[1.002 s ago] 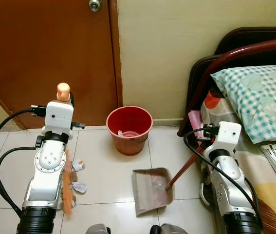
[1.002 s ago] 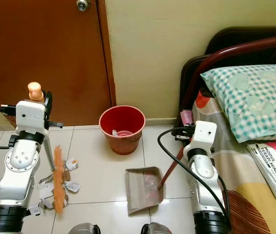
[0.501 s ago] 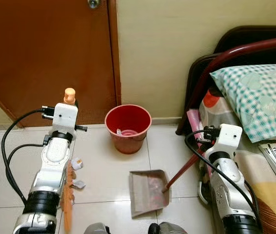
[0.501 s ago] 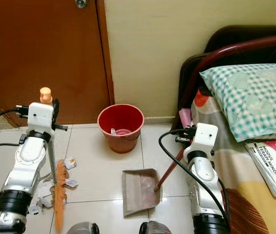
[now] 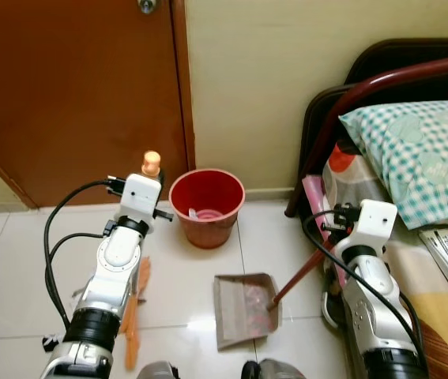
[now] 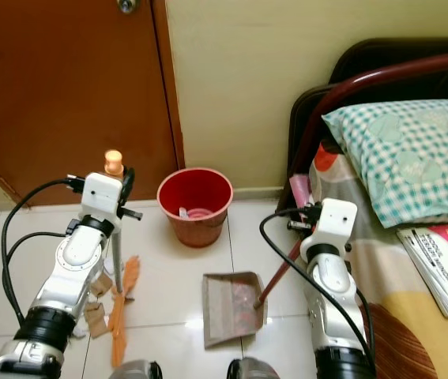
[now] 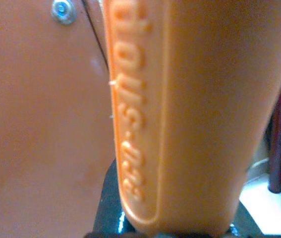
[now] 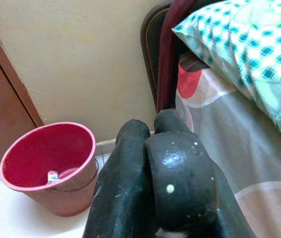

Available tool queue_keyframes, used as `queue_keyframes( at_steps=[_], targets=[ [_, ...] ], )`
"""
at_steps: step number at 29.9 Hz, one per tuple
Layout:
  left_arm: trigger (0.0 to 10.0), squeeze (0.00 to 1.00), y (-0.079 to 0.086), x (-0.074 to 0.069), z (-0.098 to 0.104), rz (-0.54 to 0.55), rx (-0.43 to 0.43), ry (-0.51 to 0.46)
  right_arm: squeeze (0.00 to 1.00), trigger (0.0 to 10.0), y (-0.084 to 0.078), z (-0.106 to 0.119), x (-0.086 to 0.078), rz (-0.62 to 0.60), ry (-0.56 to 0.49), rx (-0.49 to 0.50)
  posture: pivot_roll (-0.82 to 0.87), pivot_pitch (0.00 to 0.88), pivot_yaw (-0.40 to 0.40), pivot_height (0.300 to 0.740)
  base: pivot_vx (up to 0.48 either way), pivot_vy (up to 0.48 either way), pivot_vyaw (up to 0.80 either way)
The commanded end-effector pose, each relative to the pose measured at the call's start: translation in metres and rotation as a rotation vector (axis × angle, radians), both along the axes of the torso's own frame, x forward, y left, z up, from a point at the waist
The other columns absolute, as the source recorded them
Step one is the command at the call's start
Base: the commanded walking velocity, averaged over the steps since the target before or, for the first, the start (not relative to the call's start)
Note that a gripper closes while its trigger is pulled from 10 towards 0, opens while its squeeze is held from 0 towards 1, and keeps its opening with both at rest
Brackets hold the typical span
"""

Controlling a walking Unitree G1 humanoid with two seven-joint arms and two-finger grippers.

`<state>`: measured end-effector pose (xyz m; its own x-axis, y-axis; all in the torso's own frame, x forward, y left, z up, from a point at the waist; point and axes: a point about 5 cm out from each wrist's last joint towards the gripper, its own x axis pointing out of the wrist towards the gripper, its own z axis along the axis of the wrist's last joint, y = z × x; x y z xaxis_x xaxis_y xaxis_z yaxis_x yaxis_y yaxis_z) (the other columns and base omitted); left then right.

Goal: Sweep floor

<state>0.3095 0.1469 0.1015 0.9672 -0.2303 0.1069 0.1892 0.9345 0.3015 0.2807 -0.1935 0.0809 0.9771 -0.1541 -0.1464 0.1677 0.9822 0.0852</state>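
- The broom (image 6: 118,260) is held upright by the left gripper (image 6: 113,178); a thin grey pole, a rounded orange cap at the top and flat orange bristles (image 6: 121,312) on the tiled floor (image 6: 172,268) are seen.
- In the left wrist view the orange cap (image 7: 180,114) carries raised moulded lettering (blurred), and the fingers are clamped on the broom.
- Compared with half a second ago, the broom and left arm are found nearer the dustpan (image 6: 231,306), and the paper scraps (image 6: 97,300) are now bunched against the bristles, on the side away from the dustpan.
- The dustpan is a flat, brownish-grey scoop lying on the floor between the broom and the bed (image 6: 413,260); its dark red handle (image 6: 280,272) is gripped by the right gripper (image 6: 306,229), fingers pressed around it.
- A round red plastic bucket (image 6: 195,205) is seen beyond the bristles, by the wall, with a scrap inside.
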Motion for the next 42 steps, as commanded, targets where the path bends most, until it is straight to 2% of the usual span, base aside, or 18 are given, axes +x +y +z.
queue_keyframes(
  at_steps=[1, 3, 8, 16, 18, 23, 27, 29, 33, 36, 42],
  targets=[
    [10.0, 0.00, -0.004, -0.005, 0.000, -0.025, 0.002, -0.005, 0.00, 10.0, 0.000, 0.010, 0.003, -0.006, -0.040, 0.033, -0.07, 0.108, -0.010, 0.740, 0.000, 0.000, 0.00],
    [10.0, 0.00, -0.008, -0.008, -0.002, -0.037, -0.007, 0.000, 0.00, 10.0, 0.000, 0.011, 0.004, -0.002, -0.039, 0.014, -0.07, 0.110, -0.009, 0.740, 0.000, 0.000, 0.00],
    [10.0, 0.00, -0.031, -0.017, -0.006, -0.096, -0.080, 0.024, 0.00, 10.0, -0.004, 0.010, 0.006, -0.023, -0.022, -0.051, -0.07, 0.109, -0.012, 0.740, 0.000, 0.000, 0.00],
    [10.0, 0.00, -0.073, -0.031, 0.003, -0.289, -0.159, 0.029, 0.00, 10.0, -0.014, 0.002, 0.003, -0.084, 0.043, -0.140, -0.08, 0.111, -0.018, 0.740, 0.000, 0.000, 0.00],
    [10.0, 0.00, -0.074, -0.032, 0.003, -0.293, -0.162, 0.030, 0.00, 10.0, -0.014, 0.003, 0.003, -0.083, 0.044, -0.142, -0.08, 0.111, -0.018, 0.740, 0.000, 0.000, 0.00],
    [10.0, 0.00, -0.087, -0.035, 0.014, -0.375, -0.208, 0.032, 0.00, 10.0, -0.012, 0.002, 0.005, -0.082, 0.053, -0.145, -0.07, 0.125, -0.028, 0.740, 0.000, 0.000, 0.00],
    [10.0, 0.00, -0.095, -0.034, 0.026, -0.409, -0.275, 0.035, 0.00, 10.0, -0.010, 0.000, 0.004, -0.076, 0.059, -0.145, -0.07, 0.120, -0.030, 0.740, 0.000, 0.000, 0.00],
    [10.0, 0.00, -0.101, -0.034, 0.032, -0.439, -0.341, 0.065, 0.00, 10.0, -0.010, 0.000, 0.003, -0.074, 0.059, -0.147, -0.07, 0.120, -0.030, 0.740, 0.000, 0.000, 0.00],
    [10.0, 0.00, -0.113, -0.038, 0.039, -0.521, -0.374, 0.098, 0.00, 10.0, -0.009, 0.001, 0.005, -0.075, 0.058, -0.144, -0.08, 0.118, -0.025, 0.740, 0.000, 0.000, 0.00],
    [10.0, 0.00, -0.119, -0.042, 0.050, -0.565, -0.365, 0.081, 0.00, 10.0, -0.006, 0.000, 0.005, -0.066, 0.057, -0.141, -0.07, 0.116, -0.022, 0.740, 0.000, 0.000, 0.00],
    [10.0, 0.00, -0.117, -0.039, 0.073, -0.547, -0.406, 0.013, 0.00, 10.0, -0.005, -0.001, 0.006, -0.061, 0.063, -0.138, -0.07, 0.114, -0.021, 0.740, 0.000, 0.000, 0.00]
  ],
)
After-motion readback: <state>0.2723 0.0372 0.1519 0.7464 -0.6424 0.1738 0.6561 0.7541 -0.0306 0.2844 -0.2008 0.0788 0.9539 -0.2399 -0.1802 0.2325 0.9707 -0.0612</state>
